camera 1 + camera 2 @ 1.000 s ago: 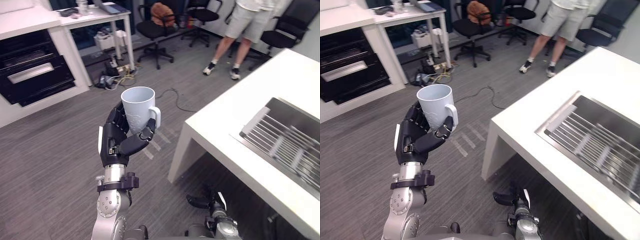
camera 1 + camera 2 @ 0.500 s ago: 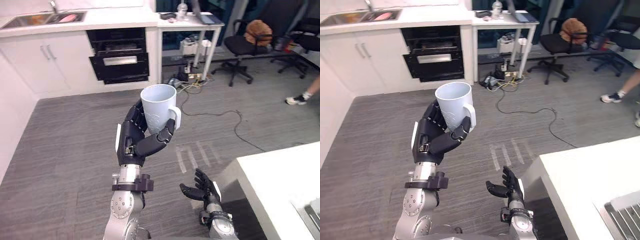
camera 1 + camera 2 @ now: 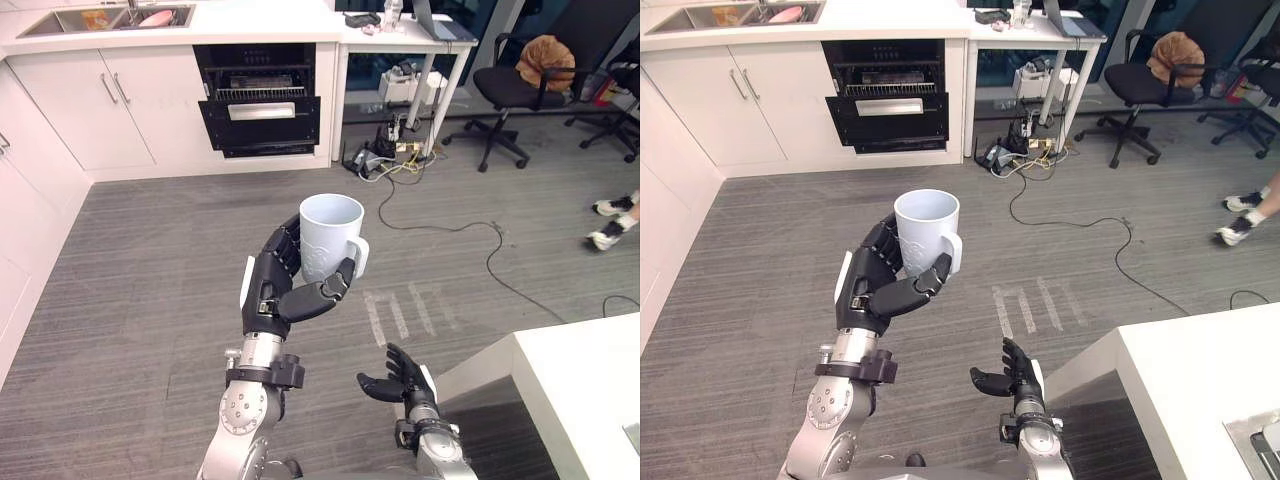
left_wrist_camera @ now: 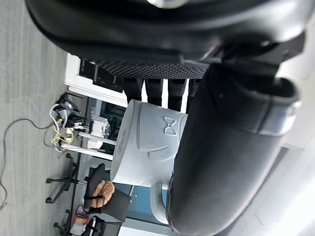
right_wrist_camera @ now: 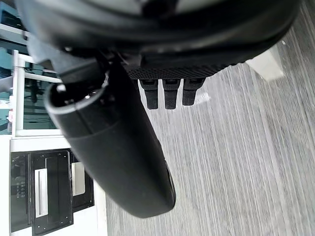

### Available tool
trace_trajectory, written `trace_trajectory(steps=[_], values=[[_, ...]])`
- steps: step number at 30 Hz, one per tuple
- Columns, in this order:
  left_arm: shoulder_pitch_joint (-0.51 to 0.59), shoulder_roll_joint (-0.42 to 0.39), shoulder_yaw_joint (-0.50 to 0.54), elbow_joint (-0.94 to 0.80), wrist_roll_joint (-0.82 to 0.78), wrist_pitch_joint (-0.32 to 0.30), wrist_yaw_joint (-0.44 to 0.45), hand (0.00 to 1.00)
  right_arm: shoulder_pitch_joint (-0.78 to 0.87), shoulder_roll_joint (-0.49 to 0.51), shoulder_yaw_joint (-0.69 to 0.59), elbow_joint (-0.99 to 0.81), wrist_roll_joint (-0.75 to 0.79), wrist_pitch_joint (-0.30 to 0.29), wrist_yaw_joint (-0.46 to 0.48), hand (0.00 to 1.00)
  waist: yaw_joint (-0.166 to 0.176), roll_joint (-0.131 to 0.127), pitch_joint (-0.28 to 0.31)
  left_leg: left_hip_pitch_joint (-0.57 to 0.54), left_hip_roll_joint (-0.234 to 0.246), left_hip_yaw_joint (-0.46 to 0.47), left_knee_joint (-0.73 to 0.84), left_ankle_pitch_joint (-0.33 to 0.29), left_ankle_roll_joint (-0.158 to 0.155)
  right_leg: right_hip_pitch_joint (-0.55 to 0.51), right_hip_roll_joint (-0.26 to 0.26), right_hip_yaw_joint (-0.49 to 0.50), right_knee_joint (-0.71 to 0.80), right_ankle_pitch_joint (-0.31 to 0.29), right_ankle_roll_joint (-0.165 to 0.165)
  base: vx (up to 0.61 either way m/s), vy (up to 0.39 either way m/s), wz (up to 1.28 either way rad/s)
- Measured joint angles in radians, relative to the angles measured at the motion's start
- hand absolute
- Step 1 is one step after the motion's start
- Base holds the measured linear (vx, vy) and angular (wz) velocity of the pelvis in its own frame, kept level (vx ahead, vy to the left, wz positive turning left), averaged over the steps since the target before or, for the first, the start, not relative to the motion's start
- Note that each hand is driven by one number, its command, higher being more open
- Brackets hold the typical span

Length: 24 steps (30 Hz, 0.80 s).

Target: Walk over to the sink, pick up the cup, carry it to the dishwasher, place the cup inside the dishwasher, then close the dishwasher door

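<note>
cup, pale and upright, sits in the left robot hand. the fingers curl round its back and the thumb crosses the front just beside the handle. its mouth faces up, likely so it rides steady on the walk. the right robot hand hangs low, loosely spread, holding nothing. grey plank floor lies below. a white desk corner shows at lower right. far ahead the black dishwasher looks ajar, racks showing, well apart from the cup, so the carry seems about midway. a person's shoes show at the right edge.
</note>
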<state>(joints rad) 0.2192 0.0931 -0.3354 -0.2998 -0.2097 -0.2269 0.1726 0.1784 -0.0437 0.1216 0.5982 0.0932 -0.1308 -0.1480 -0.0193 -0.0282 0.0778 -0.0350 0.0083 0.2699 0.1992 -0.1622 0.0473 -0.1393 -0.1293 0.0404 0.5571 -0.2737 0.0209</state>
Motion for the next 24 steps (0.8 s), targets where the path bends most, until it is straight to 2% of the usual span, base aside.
trace_trajectory(steps=[1,3,4,5,7,9,15,16,22,24], values=[[-0.006,0.002,0.007,0.0,0.004,0.0,0.004,0.3,0.003,-0.001,0.001,-0.001,-0.005,0.0,-0.001,0.9,-0.004,-0.002,0.001,0.001,-0.006,-0.025,0.001,-0.009,-0.001,-0.032,0.019,0.034,-0.004,-0.018,0.006,0.06,-0.074,0.67],[-0.008,0.003,0.013,0.0,0.004,-0.001,0.008,0.3,0.013,-0.001,0.005,-0.02,-0.01,0.003,-0.004,0.9,-0.004,-0.003,0.0,-0.002,-0.013,-0.065,0.013,-0.011,-0.008,-0.069,0.048,0.079,-0.046,-0.014,0.016,0.08,-0.099,0.77],[-0.008,0.003,0.017,-0.002,0.004,-0.002,0.016,0.3,0.027,0.001,0.008,-0.052,-0.019,0.006,-0.005,0.9,-0.002,-0.017,-0.003,-0.009,-0.031,-0.091,0.044,-0.025,-0.027,-0.068,0.043,0.092,-0.128,0.046,0.034,0.14,-0.147,0.79],[-0.006,-0.008,0.024,0.007,0.004,-0.002,0.019,0.3,0.028,-0.007,0.013,-0.063,-0.021,0.007,-0.006,0.9,-0.002,-0.007,0.0,-0.009,-0.029,-0.118,0.073,-0.038,-0.029,-0.054,0.039,0.077,-0.113,0.058,0.056,0.16,-0.144,0.73],[0.012,-0.034,0.035,0.005,0.005,-0.001,0.022,0.3,0.027,-0.02,0.019,-0.091,-0.04,0.008,-0.005,0.9,0.019,0.028,-0.02,-0.015,-0.003,-0.136,0.087,-0.048,-0.04,-0.031,0.057,0.05,-0.15,0.061,0.046,0.19,-0.112,0.32],[0.012,-0.06,0.055,0.0,0.005,-0.004,0.022,0.3,0.016,-0.026,0.019,-0.138,-0.048,0.008,-0.005,0.9,0.033,0.042,-0.029,-0.011,0.017,-0.156,0.063,-0.042,-0.052,-0.003,0.075,0.026,-0.199,0.076,0.03,0.18,-0.105,0.19],[0.042,-0.052,0.066,0.003,0.005,-0.007,0.024,0.3,-0.013,-0.028,0.0,-0.136,-0.058,0.006,-0.009,0.9,0.032,0.038,-0.041,0.036,0.037,-0.174,-0.019,-0.02,-0.07,0.079,0.097,0.007,-0.338,0.125,0.019,0.11,-0.026,0.08],[0.057,-0.023,0.112,0.049,0.005,-0.007,0.027,0.3,-0.014,-0.031,-0.009,-0.018,-0.079,0.007,-0.015,0.9,0.002,0.038,-0.047,0.025,0.04,-0.188,-0.095,0.081,-0.072,0.107,0.112,0.026,-0.477,0.25,0.013,0.0,0.0,0.0],[0.053,-0.034,0.111,0.054,0.003,-0.007,0.034,0.3,-0.01,-0.031,-0.011,-0.026,-0.079,0.006,-0.014,0.9,0.001,0.042,-0.045,0.029,0.047,-0.157,-0.08,0.071,-0.073,0.097,0.119,0.057,-0.477,0.258,0.014,0.0,0.0,-0.14],[0.028,-0.035,0.092,0.077,-0.002,-0.006,0.034,0.3,0.001,-0.031,-0.026,-0.026,-0.079,0.006,-0.015,0.9,-0.012,0.043,-0.044,0.019,0.048,-0.154,-0.075,0.07,-0.073,0.097,0.114,0.045,-0.49,0.263,0.015,-0.03,0.001,-0.03]])
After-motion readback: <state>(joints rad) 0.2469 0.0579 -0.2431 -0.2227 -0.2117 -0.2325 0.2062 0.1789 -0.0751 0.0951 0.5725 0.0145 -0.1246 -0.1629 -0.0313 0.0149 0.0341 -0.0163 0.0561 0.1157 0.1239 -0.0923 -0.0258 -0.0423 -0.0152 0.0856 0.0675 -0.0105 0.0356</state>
